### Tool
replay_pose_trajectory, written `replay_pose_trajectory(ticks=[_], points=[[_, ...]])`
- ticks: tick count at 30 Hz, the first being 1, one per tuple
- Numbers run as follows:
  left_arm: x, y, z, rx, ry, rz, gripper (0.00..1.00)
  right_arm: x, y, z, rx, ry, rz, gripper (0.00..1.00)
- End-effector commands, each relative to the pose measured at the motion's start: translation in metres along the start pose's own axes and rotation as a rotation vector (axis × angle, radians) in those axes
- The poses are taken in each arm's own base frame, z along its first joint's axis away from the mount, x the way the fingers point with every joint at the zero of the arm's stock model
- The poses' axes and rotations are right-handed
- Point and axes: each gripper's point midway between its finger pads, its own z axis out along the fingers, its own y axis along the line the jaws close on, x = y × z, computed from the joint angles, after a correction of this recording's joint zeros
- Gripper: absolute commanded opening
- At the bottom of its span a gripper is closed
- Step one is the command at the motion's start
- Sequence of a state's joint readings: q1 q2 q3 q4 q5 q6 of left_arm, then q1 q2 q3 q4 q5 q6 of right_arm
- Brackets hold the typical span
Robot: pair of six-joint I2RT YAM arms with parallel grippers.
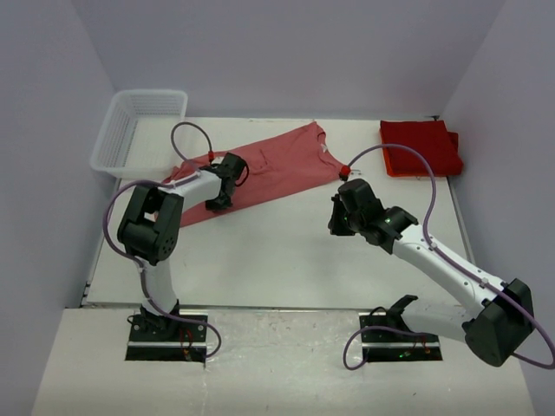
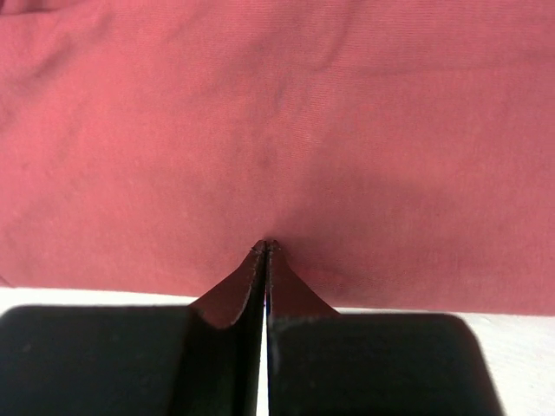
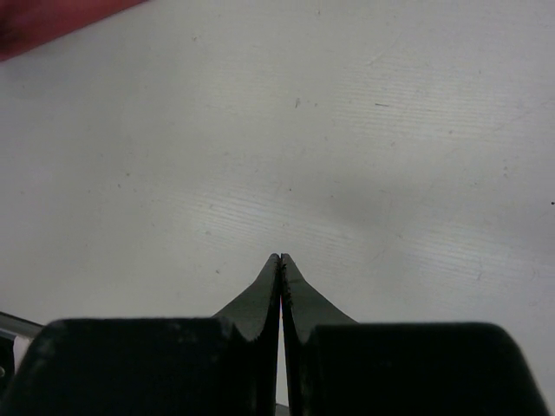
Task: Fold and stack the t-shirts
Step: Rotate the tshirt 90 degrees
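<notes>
Left jaws sit closed at the shirt's (image 1: 269, 165) near edge, right jaws closed above bare surface (image 1: 286, 251). Better to open both, pinch matching corners and fold squarely, like the far-right-corner stack (image 1: 421, 147).

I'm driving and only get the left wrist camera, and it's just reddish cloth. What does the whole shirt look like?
Observer: The salmon t-shirt lies as a long slanted strip, collar toward the far right.
Operator: Where's the other arm?
Observer: The right arm hangs over the white table, jaws shut, holding nothing.
Operator: Any shirts finished?
Observer: The folded red shirts sit stacked at the far right corner.
</notes>
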State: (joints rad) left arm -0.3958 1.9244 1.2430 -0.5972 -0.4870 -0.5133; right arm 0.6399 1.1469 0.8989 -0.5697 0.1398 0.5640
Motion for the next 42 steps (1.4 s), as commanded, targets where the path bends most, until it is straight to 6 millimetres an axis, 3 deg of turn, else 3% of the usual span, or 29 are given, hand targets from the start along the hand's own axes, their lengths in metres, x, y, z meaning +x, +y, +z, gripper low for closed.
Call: replay_pose_trajectory(ticks=[1,8,13,16,23,27,30,34,37,40,41,42], points=[[0.021,-0.034,-0.006,0.127,0.036,-0.002,0.0,-0.022,0.004,-0.01,-0.005,-0.062,0.0,0.0],[0.073,-0.113,-0.026,0.319,0.11,0.145,0.0,-0.029,0.003,-0.016,0.008,-0.078,0.015,0.0],[0.096,-0.167,-0.048,0.494,0.14,0.191,0.0,-0.032,-0.003,-0.021,0.029,-0.095,0.031,0.0],[0.109,-0.202,-0.072,0.654,0.178,0.209,0.0,-0.032,-0.01,-0.021,0.056,-0.093,0.042,0.0],[0.115,-0.263,-0.131,0.973,0.196,0.247,0.0,-0.031,-0.022,-0.016,0.112,-0.084,0.08,0.0],[0.125,-0.287,-0.166,1.127,0.214,0.292,0.0,-0.033,-0.036,-0.016,0.157,-0.087,0.114,0.0],[0.132,-0.293,-0.19,1.213,0.215,0.319,0.0,-0.034,-0.046,-0.014,0.18,-0.084,0.136,0.0],[0.12,-0.287,-0.217,1.281,0.124,0.356,0.0,-0.035,-0.058,-0.012,0.21,-0.079,0.147,0.0],[0.082,-0.274,-0.245,1.297,-0.032,0.382,0.0,-0.037,-0.059,-0.012,0.207,-0.08,0.156,0.0],[0.045,-0.26,-0.245,1.275,-0.113,0.381,0.0,-0.039,-0.054,-0.015,0.185,-0.08,0.158,0.0],[0.018,-0.254,-0.246,1.257,-0.162,0.351,0.0,-0.04,-0.054,-0.016,0.18,-0.084,0.159,0.0],[0.008,-0.251,-0.243,1.247,-0.177,0.364,0.0,-0.039,-0.053,-0.016,0.178,-0.083,0.16,0.0]])
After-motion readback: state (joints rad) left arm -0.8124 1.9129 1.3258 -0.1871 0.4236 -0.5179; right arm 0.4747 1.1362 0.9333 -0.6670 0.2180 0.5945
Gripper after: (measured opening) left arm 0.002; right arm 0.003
